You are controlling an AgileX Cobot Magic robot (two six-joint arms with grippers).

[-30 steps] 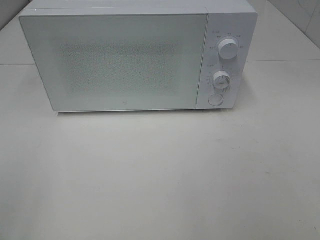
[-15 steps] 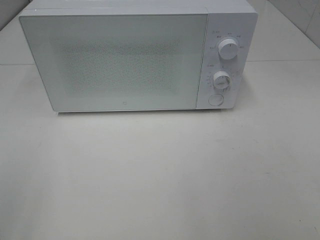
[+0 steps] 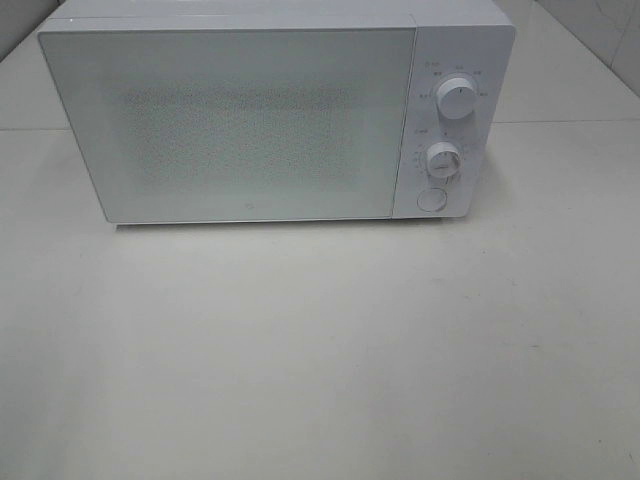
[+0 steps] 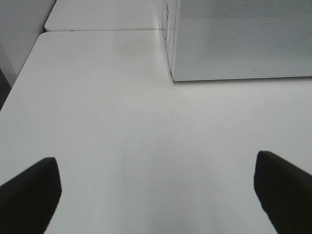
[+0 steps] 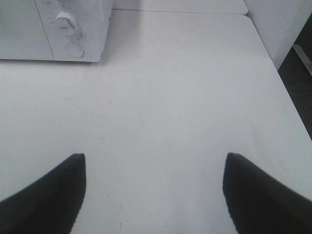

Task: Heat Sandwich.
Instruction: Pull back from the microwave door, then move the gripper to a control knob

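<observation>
Pale worktop point(image 3: 320, 350) fills the lower half of the high view, bare of either arm. Closest to the cameras are the claws themselves, seen only from the wrists. The left claw point(image 4: 156, 161) is spread wide with nothing between its dark fingers, and the right claw point(image 5: 155, 158) likewise stands open and empty above the worktop.

Farther off, across the top of the high view, sits the white microwave point(image 3: 250, 120). Its door point(image 3: 230, 125) is shut, its speckled window too cloudy to see through. At the upper right of the frame the control panel carries an upper knob point(image 3: 456, 100), a lower knob point(image 3: 443, 160) and a round button point(image 3: 431, 199).

No sandwich shows in any view. It may be behind the door or off-frame, I cannot tell, so its long axis and its bearing from either claw cannot be read. The appliance lies ahead of both claws. The panel side faces the right arm, which looks the nearer one for the controls.
</observation>
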